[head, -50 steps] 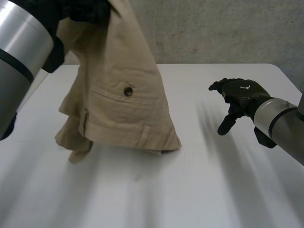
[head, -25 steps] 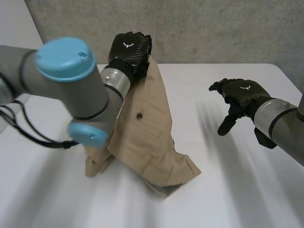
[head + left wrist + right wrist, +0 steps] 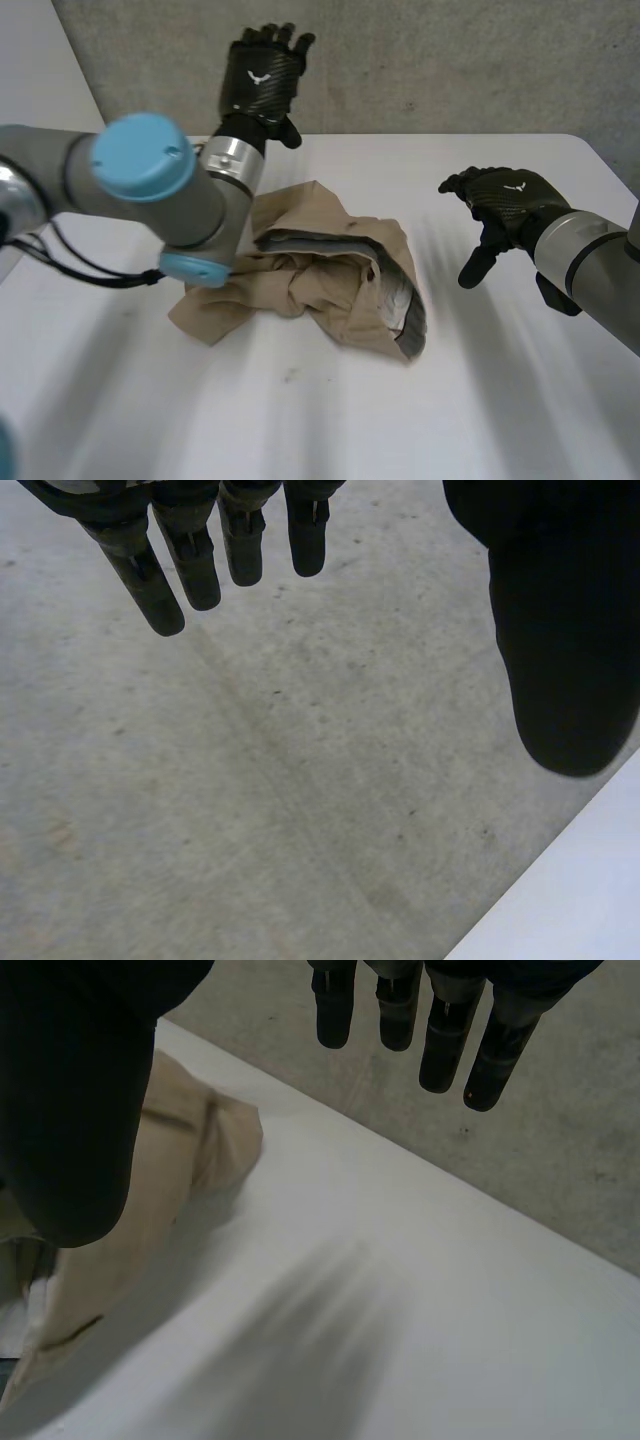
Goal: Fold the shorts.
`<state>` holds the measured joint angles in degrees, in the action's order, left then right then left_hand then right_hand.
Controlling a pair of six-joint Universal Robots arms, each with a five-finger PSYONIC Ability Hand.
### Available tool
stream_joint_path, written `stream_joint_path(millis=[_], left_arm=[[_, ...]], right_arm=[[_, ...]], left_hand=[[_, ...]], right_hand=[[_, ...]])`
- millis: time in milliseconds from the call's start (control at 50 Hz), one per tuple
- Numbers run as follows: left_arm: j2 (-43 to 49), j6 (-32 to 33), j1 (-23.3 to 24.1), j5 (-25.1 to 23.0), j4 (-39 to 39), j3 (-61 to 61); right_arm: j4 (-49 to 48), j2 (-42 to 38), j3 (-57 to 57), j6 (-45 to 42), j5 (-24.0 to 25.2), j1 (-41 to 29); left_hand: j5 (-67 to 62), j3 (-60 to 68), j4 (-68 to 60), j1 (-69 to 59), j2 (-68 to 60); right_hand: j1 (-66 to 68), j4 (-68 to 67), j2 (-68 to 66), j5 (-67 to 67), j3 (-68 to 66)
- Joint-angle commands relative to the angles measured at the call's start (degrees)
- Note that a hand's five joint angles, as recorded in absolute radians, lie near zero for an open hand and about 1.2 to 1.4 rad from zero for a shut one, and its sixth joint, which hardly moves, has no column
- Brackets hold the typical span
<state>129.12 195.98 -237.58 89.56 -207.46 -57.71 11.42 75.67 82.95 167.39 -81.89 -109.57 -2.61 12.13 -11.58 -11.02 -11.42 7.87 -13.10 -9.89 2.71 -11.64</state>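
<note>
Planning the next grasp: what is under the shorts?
The shorts lie crumpled on the white table, grey lining showing; anything beneath the heap is covered.

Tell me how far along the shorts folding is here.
Done: nothing yet. The shorts lie in a crumpled heap on the table, with no neat fold. In hand: nothing. The left hand is raised open beyond the heap, and the right hand hovers open beside it, apart from the cloth. Left: probably spread the shorts flat, then fold them.
</note>
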Motion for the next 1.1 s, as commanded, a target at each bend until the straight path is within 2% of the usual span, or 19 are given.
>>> stream_joint_path(millis=[20,120,260,300,320,380,520,760,800,820,880,920,940,1000,1020,1060,1100], left_arm=[[-13.79,-0.16,-3.85,0.44,3.11,-15.66],[-20.13,-0.69,-6.22,0.53,10.92,-23.49],[-27.67,-1.13,-7.10,0.62,20.68,-35.16],[-28.57,-1.22,-7.10,0.53,21.22,-36.69],[-31.53,-1.82,-7.10,0.44,21.65,-41.91],[-32.96,-2.18,-7.02,0.44,21.66,-45.28],[-32.79,-2.71,-7.28,0.61,20.61,-49.34],[-24.18,-2.36,-8.33,7.56,12.00,-48.20],[-22.78,-2.18,-8.33,7.82,11.03,-47.32],[-22.34,-2.18,-8.42,7.82,10.85,-47.06],[-20.49,-2.01,-8.60,7.73,10.58,-46.27],[-19.52,-2.01,-8.60,7.73,10.58,-45.92],[-18.74,-2.01,-8.60,7.65,10.67,-45.57],[-18.29,-2.01,-8.51,7.65,10.67,-45.39],[-18.46,-2.01,-8.60,7.65,10.67,-45.21],[-18.99,-2.01,-8.60,7.65,10.76,-45.04],[-19.51,-2.09,-8.34,7.47,11.02,-44.34]], right_arm=[[0.01,4.30,2.56,-9.52,1.81,-0.90],[0.10,9.30,6.42,-17.87,6.73,-3.89],[0.01,10.63,10.64,-21.23,9.28,-6.61],[-0.69,10.98,12.84,-21.75,10.69,-10.64],[-1.04,11.16,13.37,-21.76,10.69,-11.62],[-3.49,10.81,15.65,-22.19,10.52,-14.95],[-8.77,6.16,17.86,-25.18,10.17,-16.55],[-19.85,-5.45,15.57,-27.82,-0.38,-19.54],[-22.83,-8.95,14.96,-30.62,-3.62,-19.54],[-22.84,-8.97,14.96,-30.63,-3.63,-19.54],[-27.06,-12.30,13.91,-33.97,-6.88,-19.45],[-28.20,-12.83,13.47,-34.32,-7.85,-19.45],[-29.07,-13.18,13.12,-34.33,-8.63,-19.28],[-30.13,-13.18,12.76,-34.15,-9.69,-18.84],[-30.40,-12.84,12.59,-33.71,-9.96,-18.75],[-30.58,-12.48,12.50,-33.36,-10.22,-18.75],[-30.75,-11.35,12.24,-32.40,-10.40,-18.57]], left_hand=[[1.89,-1.41,0.86,0.31,0.70],[0.55,-0.07,-0.48,-1.04,-0.64],[-8.18,8.67,-9.21,-9.77,-9.38],[-9.04,9.53,-10.07,-10.63,-10.24],[-11.71,12.19,-12.74,-13.29,-12.90],[-11.74,12.22,-12.76,-13.32,-12.93],[-11.74,12.22,-12.76,-13.32,-12.93],[-12.07,12.55,-13.10,-13.65,-13.26],[-16.09,16.57,-17.12,-17.68,-17.28],[-17.61,18.09,-18.63,-19.19,-18.80],[-24.83,25.31,-25.86,-26.41,-26.02],[-32.22,32.70,-33.25,-33.80,-33.41],[-39.58,40.07,-40.61,-41.17,-40.78],[-51.22,51.71,-52.25,-52.81,-52.41],[-59.92,60.41,-60.95,-61.51,-61.12],[-67.36,67.84,-68.38,-68.94,-68.55],[-67.39,67.87,-68.42,-68.98,-68.58]], right_hand=[[2.13,3.10,-0.11,-2.71,1.64],[2.13,3.10,-0.11,-2.71,1.64],[2.87,2.36,-0.86,-1.97,0.89],[5.06,0.17,-3.04,0.22,-1.29],[5.74,-0.51,-3.72,0.89,-1.97],[6.74,-1.52,-4.73,1.90,-2.98],[9.27,-4.05,-7.26,4.43,-5.51],[9.27,-4.05,-7.26,4.43,-5.51],[12.11,-6.88,-10.10,7.27,-8.35],[12.13,-6.91,-10.12,7.29,-8.37],[21.68,-16.45,-19.67,16.84,-17.92],[35.10,-29.88,-33.09,30.26,-31.34],[48.83,-43.61,-46.82,43.99,-45.07],[67.41,-62.18,-65.40,62.57,-63.65],[72.08,-66.85,-70.06,67.24,-68.32],[72.13,-66.90,-70.11,67.29,-68.36],[72.13,-66.90,-70.11,67.29,-68.36]])
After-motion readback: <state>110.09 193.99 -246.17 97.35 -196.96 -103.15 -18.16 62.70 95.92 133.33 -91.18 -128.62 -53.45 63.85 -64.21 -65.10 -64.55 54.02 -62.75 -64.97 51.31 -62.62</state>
